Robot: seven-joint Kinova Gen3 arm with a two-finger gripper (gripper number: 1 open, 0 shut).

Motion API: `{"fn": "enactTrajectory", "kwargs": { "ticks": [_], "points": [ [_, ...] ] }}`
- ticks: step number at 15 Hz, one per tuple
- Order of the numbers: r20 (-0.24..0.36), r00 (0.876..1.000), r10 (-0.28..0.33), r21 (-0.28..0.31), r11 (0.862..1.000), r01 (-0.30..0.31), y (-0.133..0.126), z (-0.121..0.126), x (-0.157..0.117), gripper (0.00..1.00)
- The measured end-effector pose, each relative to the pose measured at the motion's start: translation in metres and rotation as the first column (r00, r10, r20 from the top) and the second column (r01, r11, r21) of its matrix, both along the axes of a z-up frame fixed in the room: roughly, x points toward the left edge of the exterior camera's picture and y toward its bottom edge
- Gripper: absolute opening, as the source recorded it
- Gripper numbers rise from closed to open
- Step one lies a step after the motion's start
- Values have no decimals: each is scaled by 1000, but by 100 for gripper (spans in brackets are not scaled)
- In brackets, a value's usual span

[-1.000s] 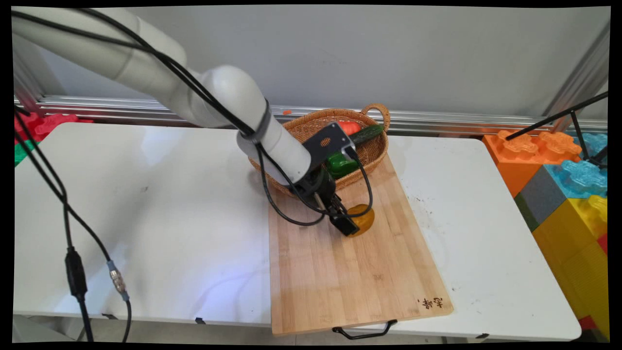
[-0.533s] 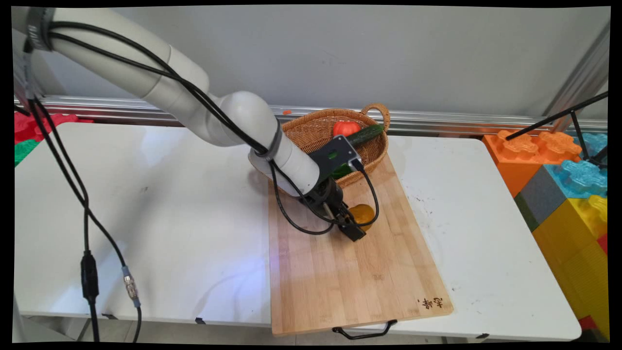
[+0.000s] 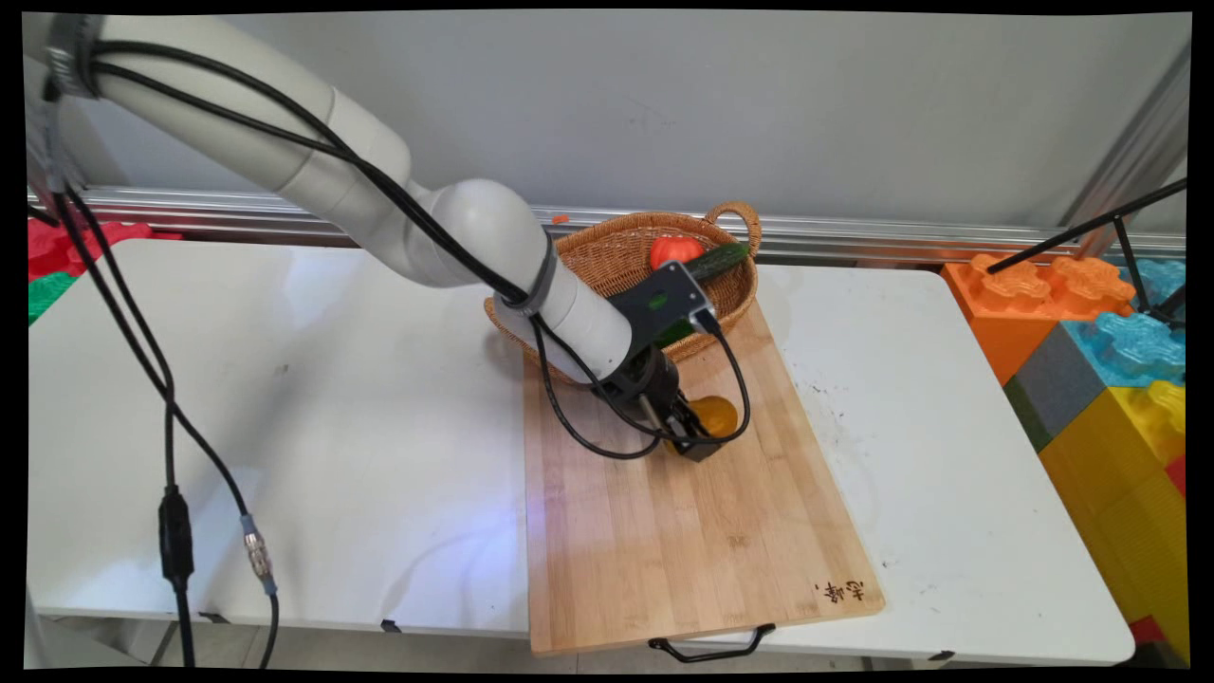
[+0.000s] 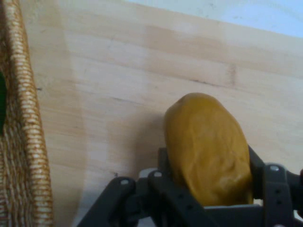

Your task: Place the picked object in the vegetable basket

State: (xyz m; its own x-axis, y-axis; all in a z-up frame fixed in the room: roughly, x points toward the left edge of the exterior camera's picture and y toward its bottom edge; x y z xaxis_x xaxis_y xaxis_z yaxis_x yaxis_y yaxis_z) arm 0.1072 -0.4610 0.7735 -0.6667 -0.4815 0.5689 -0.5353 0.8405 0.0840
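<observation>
An ochre, potato-like oval point(image 3: 719, 414) lies on the far part of a wooden cutting board point(image 3: 683, 541). My gripper point(image 3: 692, 438) reaches down to it from the left and is shut on it. In the hand view the potato point(image 4: 208, 146) fills the gap of the gripper point(image 4: 208, 160), with a finger point(image 4: 163, 163) against each side. The board point(image 4: 118, 71) lies beneath it. Just behind stands a wicker basket point(image 3: 607, 251), its rim point(image 4: 28, 142) at the hand view's left edge. It holds a red tomato point(image 3: 673, 249) and a cucumber point(image 3: 721, 259).
The board rests on a white table point(image 3: 285, 398), its black handle point(image 3: 711, 648) over the near edge. Large coloured blocks point(image 3: 1110, 360) stand to the right of the table under a black tripod leg point(image 3: 1091, 228). Black cables point(image 3: 171, 531) hang at the left.
The arm has swung down and slightly right, uncovering the tomato in the basket. The gripper has settled lower around the potato, which has shifted a little away and to the right.
</observation>
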Motion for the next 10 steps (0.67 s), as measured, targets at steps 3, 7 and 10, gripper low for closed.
{"fn": "enactTrajectory", "kwargs": {
  "ticks": [3,7,10],
  "points": [
    [4,1000,4,-8,1000,-4,4,22,2,0],
    [3,999,35,-85,996,-34,-2,84,14,0],
    [5,996,90,-152,984,-89,-18,123,35,0]
  ]
}}
